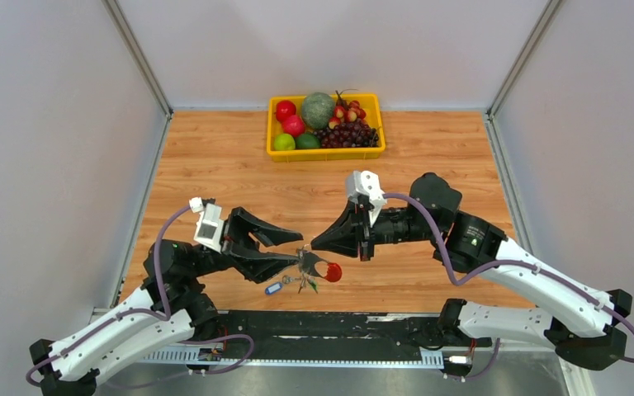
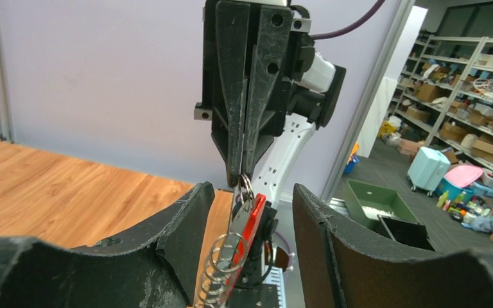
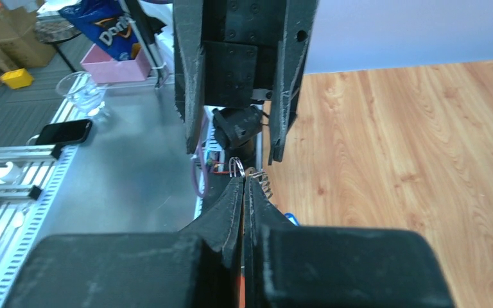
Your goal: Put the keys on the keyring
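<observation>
My right gripper [image 1: 314,245] is shut on the small silver keyring [image 1: 305,261] and holds it above the table's near edge. The red key [image 1: 333,271] hangs from the ring, with a wire coil [image 1: 309,285] dangling below. In the left wrist view the ring [image 2: 246,188] is pinched at the right fingertips, and the red key [image 2: 254,221] and a wire coil [image 2: 221,269] hang between my open left jaws. My left gripper [image 1: 299,246] is open around the hanging bundle, touching nothing. The blue key [image 1: 274,288] lies on the wood below.
A yellow basket [image 1: 325,153] of fruit stands at the back centre. Grey walls close the left, right and back sides. A black and metal rail [image 1: 330,330] runs along the near edge by the arm bases.
</observation>
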`<state>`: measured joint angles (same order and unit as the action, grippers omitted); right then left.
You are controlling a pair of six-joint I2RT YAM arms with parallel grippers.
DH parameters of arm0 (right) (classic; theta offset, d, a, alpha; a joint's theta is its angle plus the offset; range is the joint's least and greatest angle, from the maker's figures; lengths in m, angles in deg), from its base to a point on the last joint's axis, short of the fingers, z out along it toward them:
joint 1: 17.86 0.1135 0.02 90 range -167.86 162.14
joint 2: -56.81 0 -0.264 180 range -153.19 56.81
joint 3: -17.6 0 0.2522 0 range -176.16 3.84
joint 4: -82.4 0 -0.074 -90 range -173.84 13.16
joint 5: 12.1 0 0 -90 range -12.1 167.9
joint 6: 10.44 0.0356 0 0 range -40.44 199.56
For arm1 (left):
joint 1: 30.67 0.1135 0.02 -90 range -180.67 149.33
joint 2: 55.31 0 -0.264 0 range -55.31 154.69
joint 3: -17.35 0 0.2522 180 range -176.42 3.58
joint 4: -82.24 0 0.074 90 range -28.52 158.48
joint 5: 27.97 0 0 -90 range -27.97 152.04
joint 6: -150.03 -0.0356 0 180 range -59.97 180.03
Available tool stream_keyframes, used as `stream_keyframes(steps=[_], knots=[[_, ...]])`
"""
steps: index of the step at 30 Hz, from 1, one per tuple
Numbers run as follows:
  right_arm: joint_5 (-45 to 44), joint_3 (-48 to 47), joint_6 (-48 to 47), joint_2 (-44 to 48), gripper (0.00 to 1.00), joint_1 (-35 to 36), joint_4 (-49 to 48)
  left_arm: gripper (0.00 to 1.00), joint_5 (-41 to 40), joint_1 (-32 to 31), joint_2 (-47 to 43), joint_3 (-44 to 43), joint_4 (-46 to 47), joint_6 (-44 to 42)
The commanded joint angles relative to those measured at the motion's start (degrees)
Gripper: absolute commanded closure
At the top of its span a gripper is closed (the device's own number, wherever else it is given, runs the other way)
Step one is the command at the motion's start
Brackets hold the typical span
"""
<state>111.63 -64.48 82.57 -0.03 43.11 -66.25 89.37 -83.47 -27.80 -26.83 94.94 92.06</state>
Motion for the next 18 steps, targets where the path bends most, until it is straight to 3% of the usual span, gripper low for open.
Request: stream_keyframes(steps=[1, 9, 14, 18], knots=[[-7.66, -0.71, -2.58, 3.30, 1.00, 0.38, -2.76, 0.41, -2.02, -0.11, -0.77, -3.56, -6.01, -3.31], [-21.29, 2.53, -0.25, 9.45, 1.00, 0.43, 4.80, 0.43, -25.75, -0.05, -2.73, -2.97, -25.93, -5.03], [-26.43, 3.51, 2.23, 10.82, 1.00, 0.37, 9.71, 0.44, -42.45, -0.10, -1.20, -1.52, -41.47, 5.28], [-28.44, 4.21, 3.18, 11.64, 1.00, 0.41, 11.36, 0.44, -46.18, -0.10, -0.32, 4.14, -48.43, 17.88]])
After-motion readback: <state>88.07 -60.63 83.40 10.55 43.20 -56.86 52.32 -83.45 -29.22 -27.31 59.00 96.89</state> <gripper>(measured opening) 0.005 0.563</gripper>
